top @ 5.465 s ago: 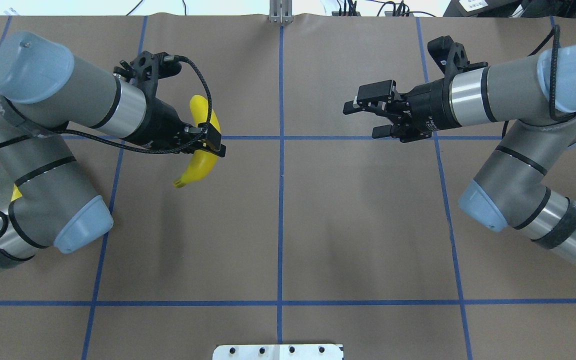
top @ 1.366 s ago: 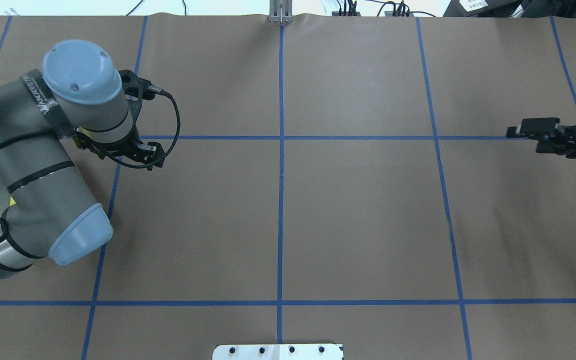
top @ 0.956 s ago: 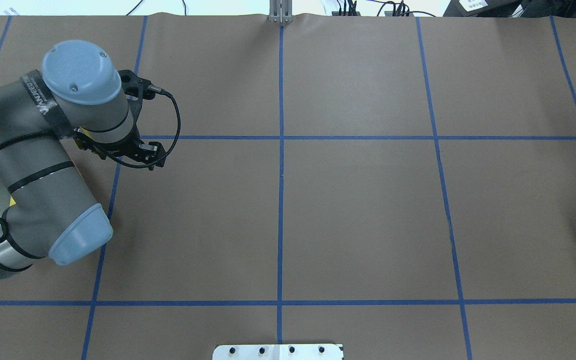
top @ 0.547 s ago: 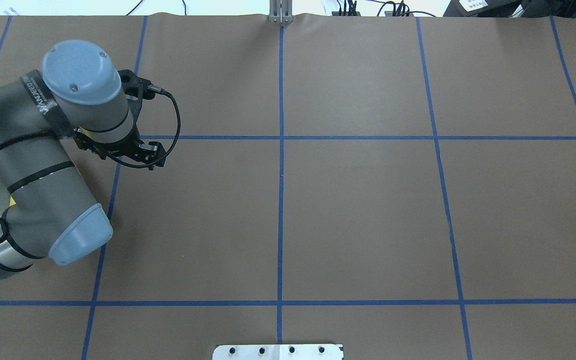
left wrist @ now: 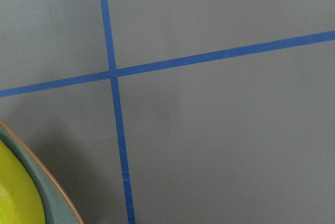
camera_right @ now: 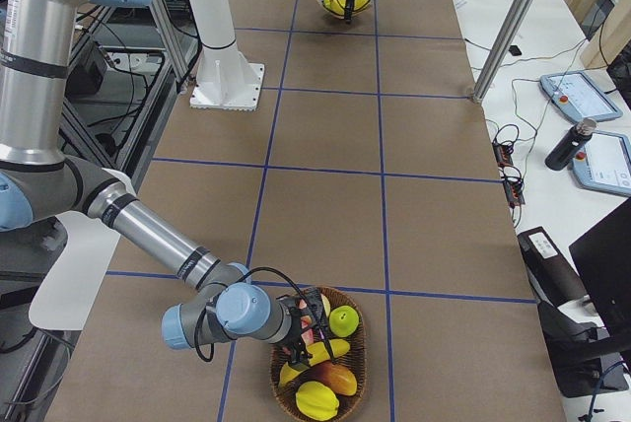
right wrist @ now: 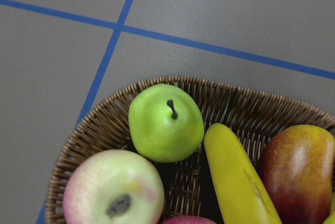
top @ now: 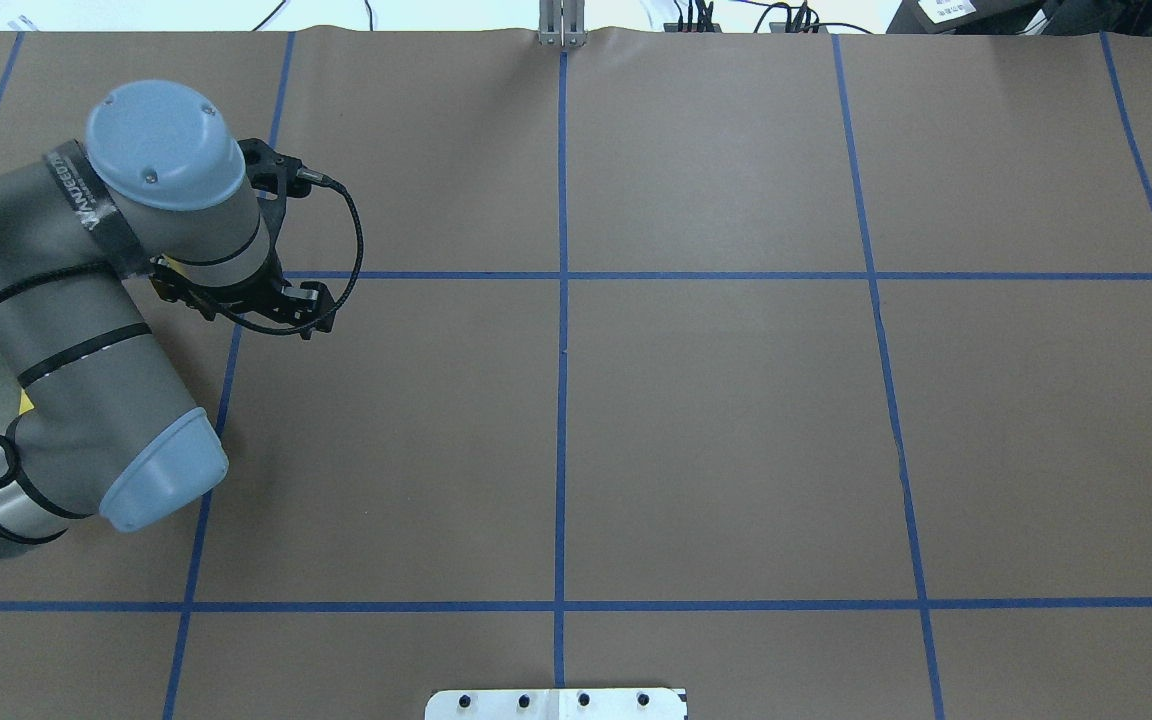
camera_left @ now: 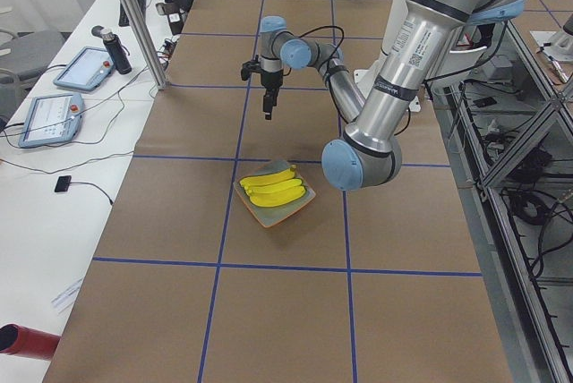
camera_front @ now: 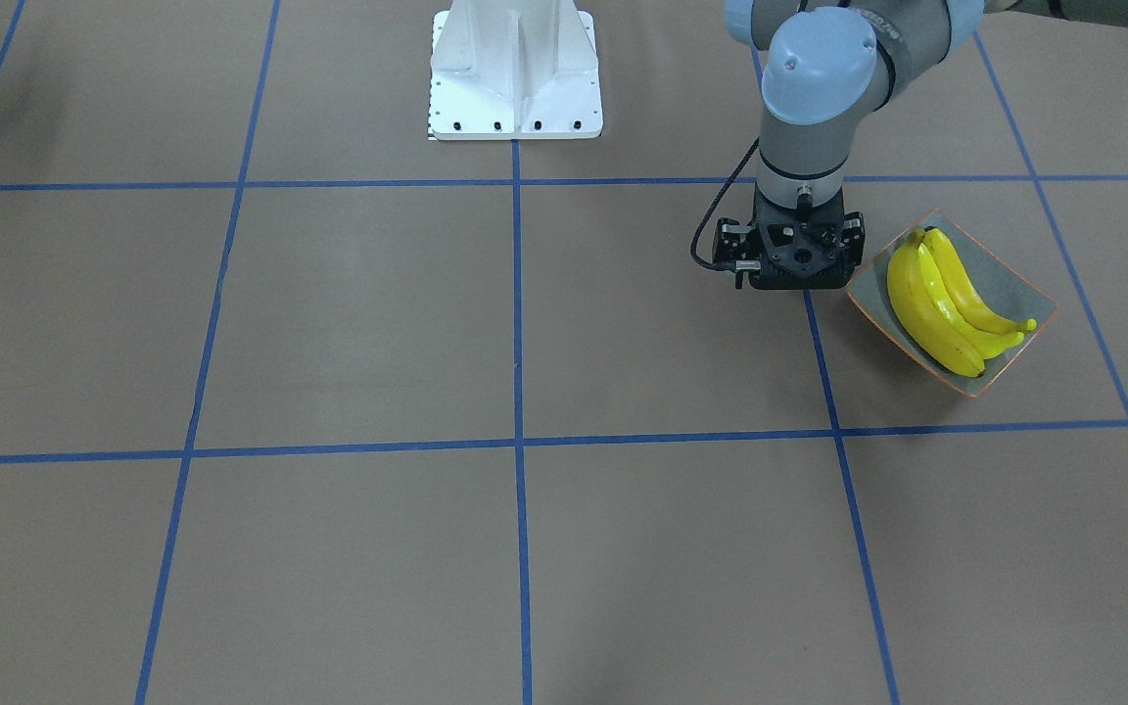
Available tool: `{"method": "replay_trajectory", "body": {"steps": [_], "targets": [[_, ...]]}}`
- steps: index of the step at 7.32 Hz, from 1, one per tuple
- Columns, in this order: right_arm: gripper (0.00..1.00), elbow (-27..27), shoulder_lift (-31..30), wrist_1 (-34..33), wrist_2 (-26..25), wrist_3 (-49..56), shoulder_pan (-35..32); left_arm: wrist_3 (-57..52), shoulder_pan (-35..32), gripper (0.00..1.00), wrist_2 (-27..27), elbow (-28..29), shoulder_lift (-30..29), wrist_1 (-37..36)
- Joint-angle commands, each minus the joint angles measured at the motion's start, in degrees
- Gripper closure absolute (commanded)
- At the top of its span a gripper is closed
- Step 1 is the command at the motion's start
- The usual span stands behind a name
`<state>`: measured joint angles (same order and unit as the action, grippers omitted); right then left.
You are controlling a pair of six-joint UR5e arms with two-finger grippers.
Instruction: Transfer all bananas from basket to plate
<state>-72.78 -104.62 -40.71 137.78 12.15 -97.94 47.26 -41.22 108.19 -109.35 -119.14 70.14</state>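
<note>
Yellow-wise, front view: counted three bananas [camera_front: 921, 304] side by side on the plate [camera_front: 993, 276], left gripper [camera_front: 797, 274] just beside at its 9 o'clock, fingers hidden, can't tell. Right-side view: right gripper [camera_right: 299, 331] over the basket [camera_right: 361, 363], fingers unreadable too. Right wrist: spotted one banana [right wrist: 235, 177] in there, green fruit [right wrist: 166, 122] at 10 o'clock, mango [right wrist: 296, 171] at 3.

Surface [top: 736, 450]: brown paper, blue tape grid [top: 562, 400]. White mount plate [camera_front: 515, 73] sits at mid robot-side edge. Basket [right wrist: 78, 145] also holds green pear [right wrist: 166, 122] next to pink-yellow apple [right wrist: 112, 187], and red-yellow mango [right wrist: 297, 171] at the other side. White second surface alongside carries tablet [camera_left: 82, 67], second tablet [camera_left: 45, 119] and black bottle [camera_left: 113, 50].
</note>
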Motion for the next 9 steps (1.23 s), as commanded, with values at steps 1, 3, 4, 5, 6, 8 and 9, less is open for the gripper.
{"method": "replay_trajectory", "body": {"steps": [1, 3, 4, 5, 6, 8, 9], "targets": [[0.01, 0.2, 2.3, -10.8, 2.3, 11.5, -2.3, 0.6, 0.1, 0.0, 0.0, 0.2, 0.4, 1.4], [0.03, 5.0, 4.9, -13.4, 7.8, 12.5, -2.8, 0.5, 0.0, 0.0, 0.0, 0.5, 0.7, 2.5], [0.04, 8.8, 8.3, -13.4, 7.9, 13.9, -2.8, 0.5, 0.1, 0.0, 0.0, 0.6, 0.7, 2.5], [0.04, 10.4, 10.2, -14.6, 8.0, 16.2, -2.8, 0.7, 0.1, 0.0, 0.0, 0.5, 0.5, 2.5], [0.04, 10.6, 10.1, -15.7, 8.0, 17.5, -2.8, 1.3, 0.1, 0.0, 0.0, 0.5, 0.5, 2.6], [0.05, 11.2, 9.2, -16.3, 8.1, 17.5, -2.8, 1.9, 0.2, 0.0, 0.0, 0.5, 0.5, 4.0], [0.07, 11.3, 8.6, -16.4, 8.4, 18.0, -2.8, 2.1, 0.2, 0.0, 0.0, 0.5, 0.4, 4.2]]}}
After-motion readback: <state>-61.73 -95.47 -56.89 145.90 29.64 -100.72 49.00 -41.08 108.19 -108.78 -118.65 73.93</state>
